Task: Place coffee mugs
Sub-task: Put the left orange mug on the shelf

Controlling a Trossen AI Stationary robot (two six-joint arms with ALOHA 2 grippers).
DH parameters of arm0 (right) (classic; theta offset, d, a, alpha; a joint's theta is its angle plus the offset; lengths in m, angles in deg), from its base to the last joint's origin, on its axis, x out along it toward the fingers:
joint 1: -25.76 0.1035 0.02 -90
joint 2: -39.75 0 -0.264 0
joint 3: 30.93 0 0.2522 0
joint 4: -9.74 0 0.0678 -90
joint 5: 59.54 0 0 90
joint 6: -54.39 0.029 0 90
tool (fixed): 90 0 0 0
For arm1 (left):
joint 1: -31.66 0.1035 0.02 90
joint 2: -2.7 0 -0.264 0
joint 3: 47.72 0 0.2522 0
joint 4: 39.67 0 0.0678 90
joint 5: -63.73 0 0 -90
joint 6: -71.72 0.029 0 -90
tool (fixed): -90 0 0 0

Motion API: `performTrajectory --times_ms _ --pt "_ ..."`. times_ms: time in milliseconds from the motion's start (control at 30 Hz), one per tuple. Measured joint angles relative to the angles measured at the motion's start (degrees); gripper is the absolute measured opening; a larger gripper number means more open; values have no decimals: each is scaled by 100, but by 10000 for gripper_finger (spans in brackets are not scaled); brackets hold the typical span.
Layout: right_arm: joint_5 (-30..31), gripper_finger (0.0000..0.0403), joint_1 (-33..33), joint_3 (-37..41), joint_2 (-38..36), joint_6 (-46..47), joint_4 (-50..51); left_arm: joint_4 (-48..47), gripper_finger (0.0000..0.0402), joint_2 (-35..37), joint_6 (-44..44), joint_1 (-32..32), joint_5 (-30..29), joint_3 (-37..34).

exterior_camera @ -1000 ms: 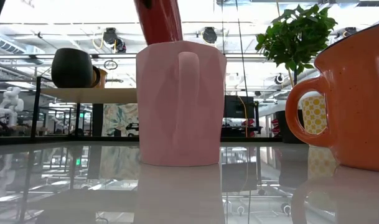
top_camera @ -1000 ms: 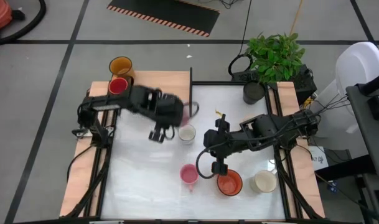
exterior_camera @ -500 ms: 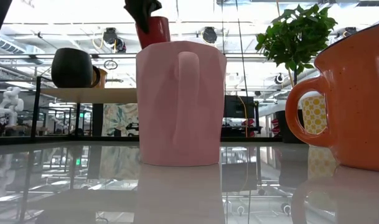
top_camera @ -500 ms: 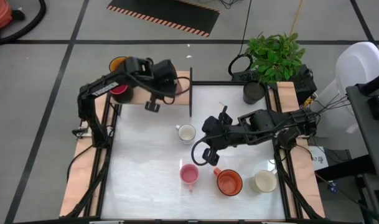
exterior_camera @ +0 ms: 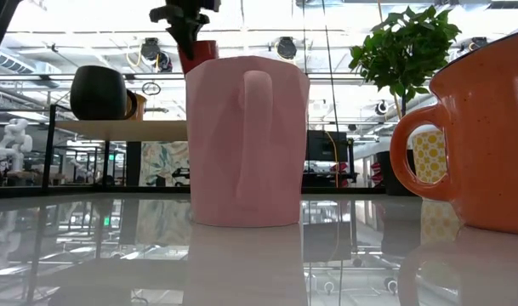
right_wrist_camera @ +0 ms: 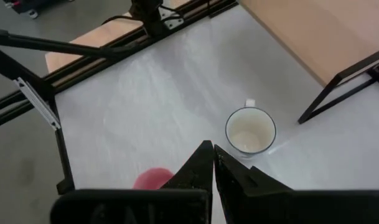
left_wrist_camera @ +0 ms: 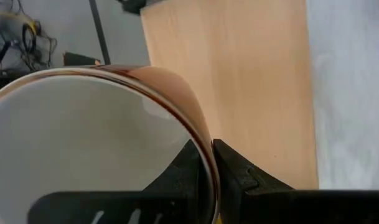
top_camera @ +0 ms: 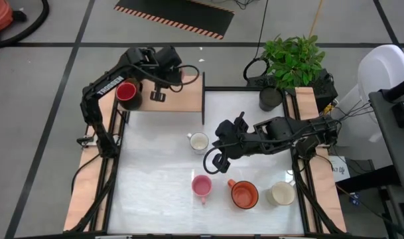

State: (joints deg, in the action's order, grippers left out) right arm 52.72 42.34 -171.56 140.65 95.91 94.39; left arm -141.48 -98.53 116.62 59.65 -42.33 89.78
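Observation:
My left gripper [top_camera: 158, 95] is over the raised wooden shelf [top_camera: 178, 99] at the table's far left, shut on a red-brown mug with a white inside [left_wrist_camera: 96, 143]. In the low view that mug [exterior_camera: 201, 51] shows under the gripper [exterior_camera: 186, 17], behind the pink mug. A black mug with a red inside [top_camera: 127, 91] stands on the shelf. A white mug [top_camera: 199, 141], a pink mug [top_camera: 202, 186], an orange mug [top_camera: 244, 194] and a cream mug [top_camera: 282, 194] stand on the white table. My right gripper [top_camera: 211, 162] hovers shut and empty between the white and pink mugs. My left gripper holds the red-brown mug by its rim [left_wrist_camera: 201, 132], one finger inside the mug and one outside its wall. The fingers come from above, pointing down. The mug hangs below them over the shelf; whether its base touches the wood is hidden.
A dark grey pot [top_camera: 270, 99] and a green plant [top_camera: 293, 58] stand at the far right corner. The shelf's black frame leg [top_camera: 203, 99] borders the white table [top_camera: 155, 192]. Free surface lies on the table's near left. Wooden strips run along both sides.
My left gripper has carried its mug from the table's middle, beside the white mug, up and toward the far left, and now stands over the wooden shelf. My right gripper has drawn away from the orange mug's handle toward the white mug. The mugs on the table have stayed put.

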Motion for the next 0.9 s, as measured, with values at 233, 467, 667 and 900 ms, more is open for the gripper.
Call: performTrajectory --times_ms 233,467,667,900 --pt "-112 0 -14 0 0 49 18 94 25 0 158 442 11 0" --pt "-114 0 -20 0 2 22 11 -237 25 0 87 980 297 -4" --pt "-136 0 -15 0 2 -61 20 -206 25 -7 167 1268 451 -90" --pt "-135 0 -17 0 2 -70 74 -192 25 -7 969 1346 607 -90"
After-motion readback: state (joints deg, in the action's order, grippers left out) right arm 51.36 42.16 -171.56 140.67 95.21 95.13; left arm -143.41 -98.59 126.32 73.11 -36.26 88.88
